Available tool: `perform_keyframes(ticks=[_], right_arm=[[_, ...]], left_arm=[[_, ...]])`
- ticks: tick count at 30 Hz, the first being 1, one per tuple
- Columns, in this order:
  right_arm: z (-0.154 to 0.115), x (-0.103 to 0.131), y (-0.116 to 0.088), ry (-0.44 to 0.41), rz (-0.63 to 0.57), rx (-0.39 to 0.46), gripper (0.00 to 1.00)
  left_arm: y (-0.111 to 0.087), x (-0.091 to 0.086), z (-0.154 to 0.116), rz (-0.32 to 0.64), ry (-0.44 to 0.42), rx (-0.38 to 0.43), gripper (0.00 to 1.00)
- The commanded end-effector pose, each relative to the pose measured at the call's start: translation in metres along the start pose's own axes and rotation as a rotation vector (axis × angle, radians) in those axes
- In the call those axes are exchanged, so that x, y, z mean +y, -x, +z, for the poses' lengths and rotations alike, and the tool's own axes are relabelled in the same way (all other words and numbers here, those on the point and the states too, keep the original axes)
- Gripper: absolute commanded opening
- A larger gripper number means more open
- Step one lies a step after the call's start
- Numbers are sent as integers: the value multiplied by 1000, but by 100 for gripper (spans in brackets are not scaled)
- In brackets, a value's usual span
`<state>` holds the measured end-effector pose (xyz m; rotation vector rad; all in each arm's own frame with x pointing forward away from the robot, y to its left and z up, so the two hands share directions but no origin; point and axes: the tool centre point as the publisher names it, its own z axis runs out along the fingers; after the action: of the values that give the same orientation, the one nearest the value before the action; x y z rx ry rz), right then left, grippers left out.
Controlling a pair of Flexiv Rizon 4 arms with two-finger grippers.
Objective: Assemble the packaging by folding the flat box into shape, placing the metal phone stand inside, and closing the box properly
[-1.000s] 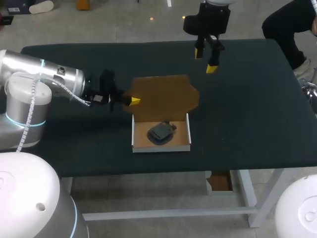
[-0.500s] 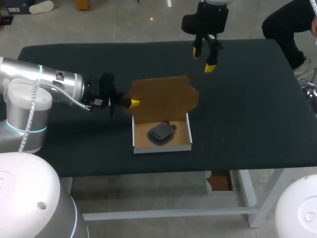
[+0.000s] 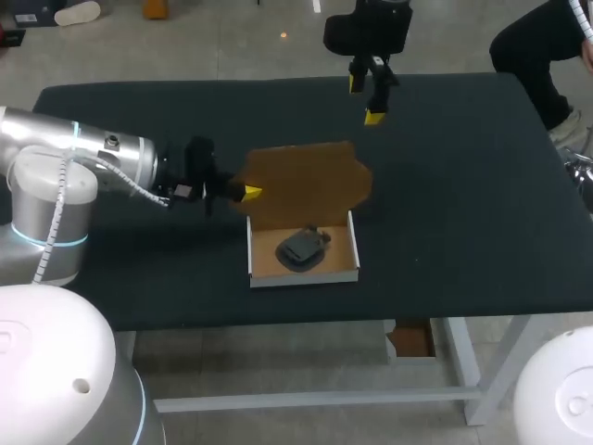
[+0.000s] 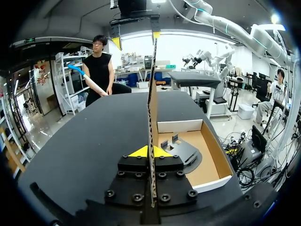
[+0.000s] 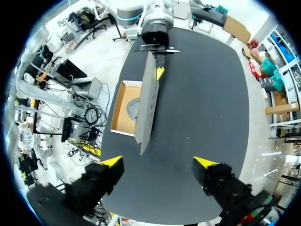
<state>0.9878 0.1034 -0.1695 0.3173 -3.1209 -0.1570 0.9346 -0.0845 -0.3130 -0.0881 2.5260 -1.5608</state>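
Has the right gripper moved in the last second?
Yes: the right gripper has shifted left and back, toward the far edge of the table.

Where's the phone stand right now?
In the head view, the phone stand lies inside the open box near the middle of the table, just in front of the raised lid that the left pincer grips.

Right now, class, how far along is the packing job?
Done: the box is folded and the phone stand lies inside. In hand: the left claw grips the upright lid. Left: lowering and closing that lid; the right claw hangs open, apart.
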Motion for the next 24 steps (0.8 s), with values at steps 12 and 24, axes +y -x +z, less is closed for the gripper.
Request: perform_keyframes(ticks=[12, 24], right_arm=[[5, 52, 27, -95, -26, -100, 90], [19, 78, 43, -101, -42, -107, 45]], left_arm=[[-1, 1, 1, 1, -1, 0, 0], [-1, 1, 1, 1, -1, 0, 0]])
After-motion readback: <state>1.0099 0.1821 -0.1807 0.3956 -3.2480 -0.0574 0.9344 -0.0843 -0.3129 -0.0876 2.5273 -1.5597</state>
